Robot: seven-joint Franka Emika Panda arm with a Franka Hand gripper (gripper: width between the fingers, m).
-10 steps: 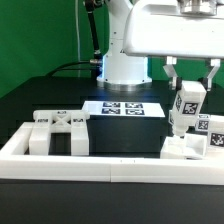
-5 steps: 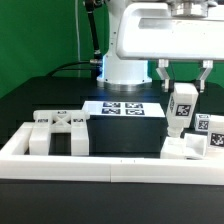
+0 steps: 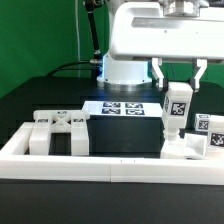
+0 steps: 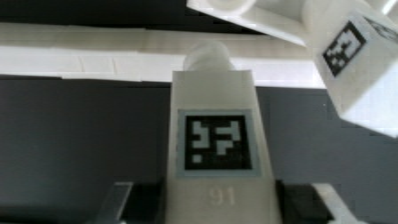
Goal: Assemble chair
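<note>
The gripper (image 3: 179, 84) has carried the post (image 3: 176, 108) toward the exterior view's left and straightened it, long axis near vertical, jaws clamped on its top. All is blocky, smooth white plastic. A slotted part (image 3: 55, 130) lies left, the marker board (image 3: 122, 108) sits mid-table, and tagged parts (image 3: 192, 148) crowd to the right of the post, behind the rail (image 3: 100, 165).

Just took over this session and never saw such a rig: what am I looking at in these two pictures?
The white machine is a robot arm; its gripper holds a nearly upright white post bearing a black-and-white tag. The exterior view comes from a camera off the arm; the wrist view looks along that post from the arm's wrist. On the black table lie more white chair parts, a flat marker board and a low white rail in front.
</note>
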